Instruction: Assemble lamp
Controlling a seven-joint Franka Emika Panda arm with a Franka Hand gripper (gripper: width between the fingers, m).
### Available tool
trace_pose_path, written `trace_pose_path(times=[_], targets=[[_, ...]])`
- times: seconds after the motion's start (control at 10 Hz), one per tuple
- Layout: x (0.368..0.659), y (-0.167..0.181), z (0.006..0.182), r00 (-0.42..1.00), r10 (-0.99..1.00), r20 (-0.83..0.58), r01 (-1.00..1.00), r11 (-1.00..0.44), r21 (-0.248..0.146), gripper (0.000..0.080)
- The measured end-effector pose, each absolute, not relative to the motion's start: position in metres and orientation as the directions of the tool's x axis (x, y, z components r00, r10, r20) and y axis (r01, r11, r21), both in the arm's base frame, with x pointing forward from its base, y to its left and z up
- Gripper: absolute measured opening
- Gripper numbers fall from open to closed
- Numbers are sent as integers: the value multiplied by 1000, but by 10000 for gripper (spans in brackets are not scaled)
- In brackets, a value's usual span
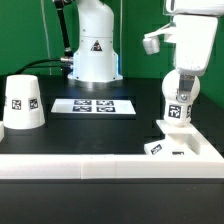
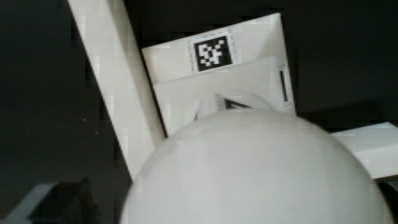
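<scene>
Beside the rail (image 1: 100,160), the bulb (image 1: 179,98) stands upright over the base (image 1: 175,148), long axis vertical, under the spread-apart tool (image 1: 183,68).

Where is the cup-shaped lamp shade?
In the exterior view the shade stands at that view's far left, left of the marker board and just behind the long white rail.

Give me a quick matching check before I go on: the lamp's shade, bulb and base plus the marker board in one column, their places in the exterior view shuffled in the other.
Things:
1 shade
2 bulb
3 base
4 marker board

Places:
A lying flat in the exterior view's middle
B standing tall on the exterior view's right
C far on the exterior view's left
D lying low on the exterior view's right, near the front

Pairs: 1-C, 2-B, 3-D, 4-A
</scene>
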State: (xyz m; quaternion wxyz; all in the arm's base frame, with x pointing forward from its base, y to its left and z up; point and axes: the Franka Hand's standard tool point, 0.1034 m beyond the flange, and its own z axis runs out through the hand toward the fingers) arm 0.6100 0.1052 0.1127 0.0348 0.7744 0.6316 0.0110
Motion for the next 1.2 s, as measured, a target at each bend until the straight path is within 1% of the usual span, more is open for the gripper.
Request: trace_pose_path(times=[0.2,0.4,0.5,0.7,0.8,1.1,1.2], targets=[[610,102,112,52,997,-55,997,-48,68,699],[611,102,112,-12,998,-61,998,16,65,699],[611,102,112,-21,998,-63,998,25,65,699],[610,103,112,12,998,-61,998,-8,63,699],[610,103,111,23,998,-65,999,-20,51,576],[610,101,111,34,997,-65,998,-31,51,574],[610,101,111,57,996,-64,997,-53,53,574]])
